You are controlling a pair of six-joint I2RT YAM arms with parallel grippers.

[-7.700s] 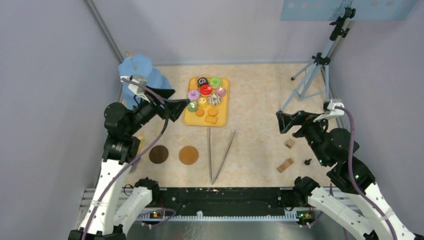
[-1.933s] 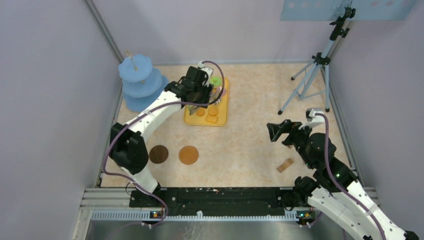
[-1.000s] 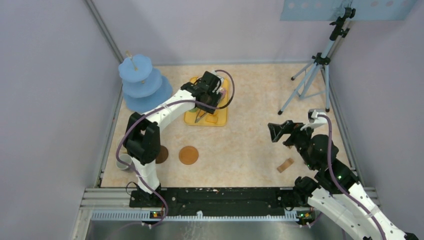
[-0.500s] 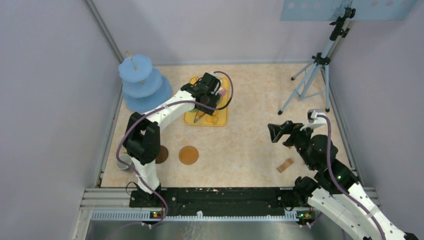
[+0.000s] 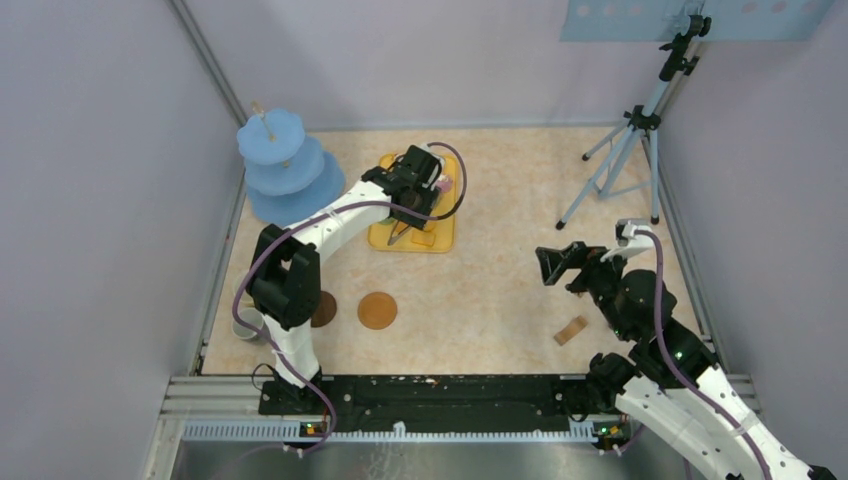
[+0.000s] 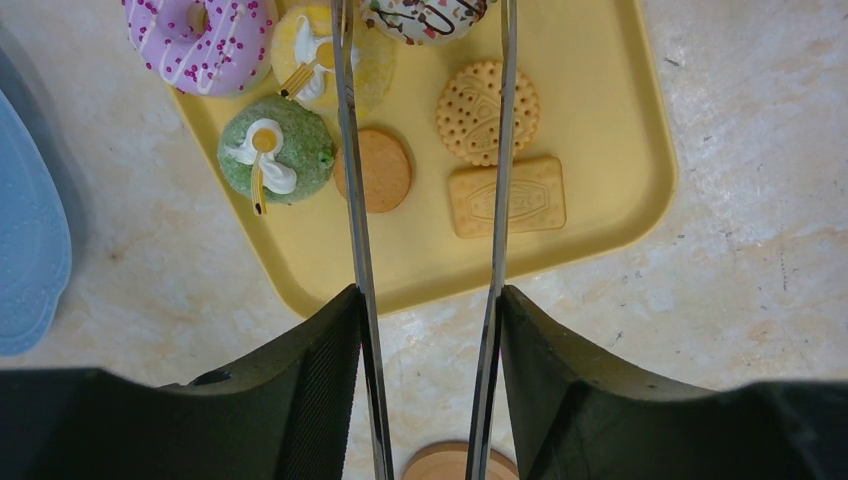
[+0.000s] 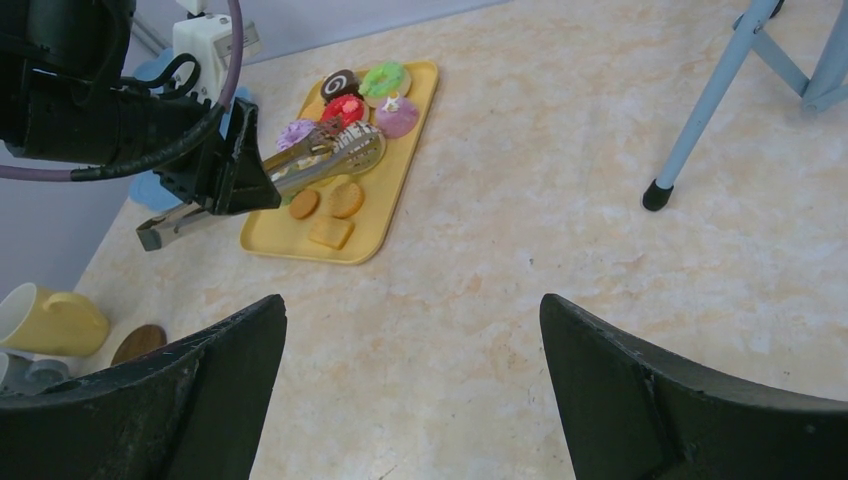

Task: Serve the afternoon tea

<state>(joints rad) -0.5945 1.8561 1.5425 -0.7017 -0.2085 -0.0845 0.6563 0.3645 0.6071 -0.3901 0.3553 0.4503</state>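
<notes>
My left gripper [image 6: 428, 295] is shut on the long metal tongs [image 6: 352, 200], one finger pressed against each arm. The tongs reach over the yellow tray [image 6: 600, 100], and their arms flank a chocolate-drizzled doughnut [image 6: 425, 15] at the picture's top edge. On the tray also lie a pink doughnut [image 6: 205, 40], a green cake [image 6: 278, 150], a yellow cake [image 6: 320, 60] and three orange biscuits [image 6: 385, 170]. My right gripper [image 7: 412, 300] hangs open and empty above bare table. A yellow mug [image 7: 55, 320], a grey-white mug [image 7: 30, 375] and brown coasters [image 5: 377, 309] sit near the left front.
A blue tiered stand [image 5: 285, 165] rises at the back left, beside the tray. A tripod [image 5: 620, 150] stands at the back right. A small wooden block [image 5: 572, 330] lies near my right arm. Grey walls close in both sides.
Since the earliest frame the tongs have left the table and sit in my left gripper, which has reached over the tray. Over the last second nothing has visibly moved.
</notes>
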